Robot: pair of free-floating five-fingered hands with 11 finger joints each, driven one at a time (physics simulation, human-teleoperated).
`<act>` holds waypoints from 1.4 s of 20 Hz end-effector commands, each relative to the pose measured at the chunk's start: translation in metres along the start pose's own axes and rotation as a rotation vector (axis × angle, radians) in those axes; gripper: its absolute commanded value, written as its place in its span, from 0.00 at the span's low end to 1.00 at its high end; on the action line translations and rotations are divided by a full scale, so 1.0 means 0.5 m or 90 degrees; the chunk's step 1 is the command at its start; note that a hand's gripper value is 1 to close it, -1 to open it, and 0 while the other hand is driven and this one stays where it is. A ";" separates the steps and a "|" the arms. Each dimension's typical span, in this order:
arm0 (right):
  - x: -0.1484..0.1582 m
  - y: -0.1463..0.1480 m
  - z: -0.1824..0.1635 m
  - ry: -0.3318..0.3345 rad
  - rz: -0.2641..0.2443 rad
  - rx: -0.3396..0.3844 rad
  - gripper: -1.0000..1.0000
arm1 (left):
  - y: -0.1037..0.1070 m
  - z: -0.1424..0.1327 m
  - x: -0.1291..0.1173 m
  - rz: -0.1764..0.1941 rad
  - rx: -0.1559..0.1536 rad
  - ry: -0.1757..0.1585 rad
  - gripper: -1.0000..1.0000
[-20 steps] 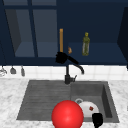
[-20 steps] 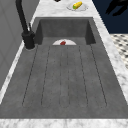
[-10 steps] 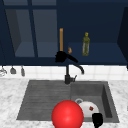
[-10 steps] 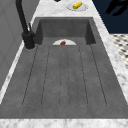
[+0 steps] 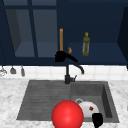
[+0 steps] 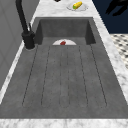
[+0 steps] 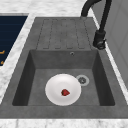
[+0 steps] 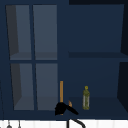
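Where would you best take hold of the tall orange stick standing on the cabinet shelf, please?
Grip the orange stick on its bare upper shaft, coming from the front. It stands upright, and the left hand already covers its base; the olive bottle stands apart to its right. The right hand hangs at the sink's front.

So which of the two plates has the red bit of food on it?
The white plate lying in the sink basin; the other plate, on the counter beyond the sink, carries a yellow-green item instead.

No text, label, brand, number or sign can be read anywhere.
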 end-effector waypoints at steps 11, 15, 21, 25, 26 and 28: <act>0.000 0.000 0.000 0.000 0.000 0.000 0.50 | -0.005 -0.005 -0.020 0.016 0.082 -0.057 0.00; 0.000 0.000 0.000 0.000 0.000 0.000 0.50 | -0.005 0.000 -0.025 0.011 0.090 -0.071 0.00; 0.000 0.000 0.000 0.000 0.000 0.000 0.50 | 0.002 0.011 -0.027 0.005 0.107 -0.092 0.00; 0.000 0.000 0.000 0.000 0.000 0.000 0.50 | 0.007 0.013 -0.029 0.004 0.117 -0.117 0.00; 0.000 0.000 0.000 0.000 0.000 0.000 0.50 | 0.008 0.013 -0.030 0.001 0.118 -0.122 0.00; 0.000 0.000 0.000 0.000 0.000 0.000 0.50 | 0.005 0.012 -0.029 -0.012 0.119 -0.125 0.00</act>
